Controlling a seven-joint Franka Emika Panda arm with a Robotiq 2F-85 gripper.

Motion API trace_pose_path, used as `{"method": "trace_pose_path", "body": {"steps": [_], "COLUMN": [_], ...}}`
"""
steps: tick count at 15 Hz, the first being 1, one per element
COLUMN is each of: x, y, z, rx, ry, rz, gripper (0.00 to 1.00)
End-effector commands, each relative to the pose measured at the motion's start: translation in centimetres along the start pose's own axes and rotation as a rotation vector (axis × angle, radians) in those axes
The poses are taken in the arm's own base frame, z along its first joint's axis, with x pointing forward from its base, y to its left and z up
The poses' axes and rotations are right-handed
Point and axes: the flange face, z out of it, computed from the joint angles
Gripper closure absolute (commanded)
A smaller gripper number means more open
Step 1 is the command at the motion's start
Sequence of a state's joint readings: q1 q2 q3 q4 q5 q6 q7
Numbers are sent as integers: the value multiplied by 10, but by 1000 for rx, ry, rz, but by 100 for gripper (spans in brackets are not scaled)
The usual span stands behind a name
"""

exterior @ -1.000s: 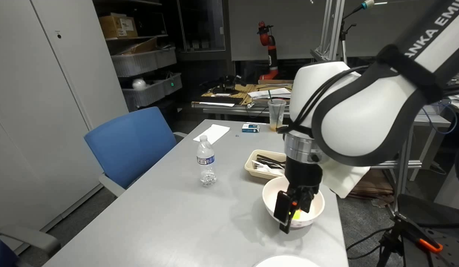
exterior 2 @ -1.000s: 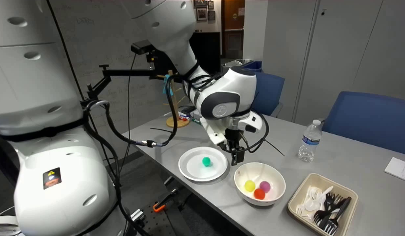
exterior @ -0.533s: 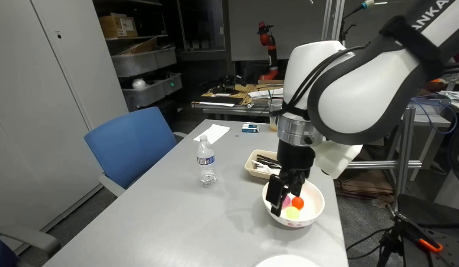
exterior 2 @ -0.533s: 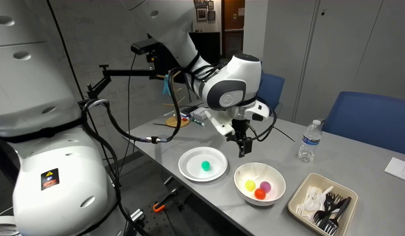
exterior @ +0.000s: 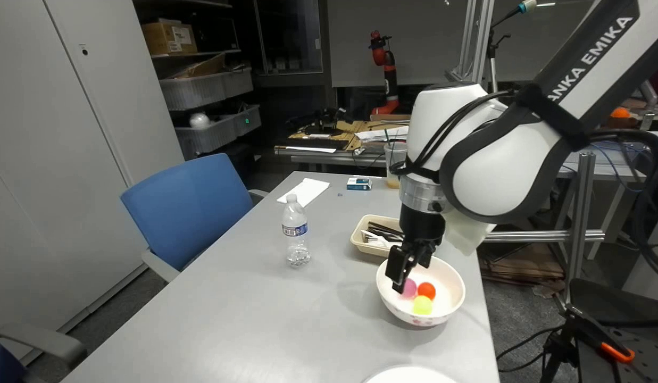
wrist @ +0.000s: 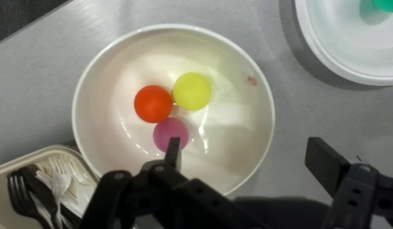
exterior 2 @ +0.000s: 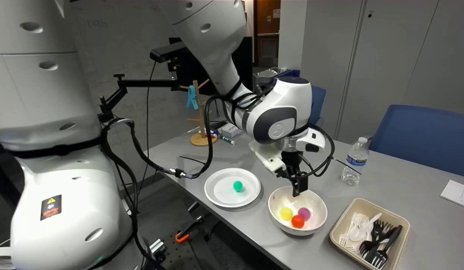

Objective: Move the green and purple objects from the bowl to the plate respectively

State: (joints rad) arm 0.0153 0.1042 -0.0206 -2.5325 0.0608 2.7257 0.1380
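The green object, a small ball, rests on the round white plate. The purple ball lies inside the white bowl, touching an orange-red ball; a yellow ball sits beside them. Above the bowl hangs my gripper, pointing down, its fingers wide apart and nothing between them. In the wrist view one finger covers part of the purple ball, while the opposite finger is seen over the table outside the rim. Both exterior views show the gripper higher than the balls.
A beige tray of plastic cutlery stands close to the bowl, on the side away from the plate. Farther off is a water bottle. A wooden stand and markers are behind the plate. The table edge runs near bowl and plate.
My gripper has travelled from the plate side to over the bowl, rising a little and then dipping. The green ball has rocked slightly on the plate. The balls in the bowl have stayed put.
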Motion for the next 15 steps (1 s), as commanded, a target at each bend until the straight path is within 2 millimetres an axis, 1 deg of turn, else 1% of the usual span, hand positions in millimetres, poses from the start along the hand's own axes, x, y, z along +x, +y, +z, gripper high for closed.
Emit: {"method": "trace_pose_path", "body": {"steps": [1,5,11,15], "x": [16,19,18,19], "y": [20,33,45,50], "z": [12,28,60,76], "rx": [-35,-43,-54,-59], "ry": [15,32,61,69], "rz": [48,100,167,201], "gripper": [0,0,0,0]}}
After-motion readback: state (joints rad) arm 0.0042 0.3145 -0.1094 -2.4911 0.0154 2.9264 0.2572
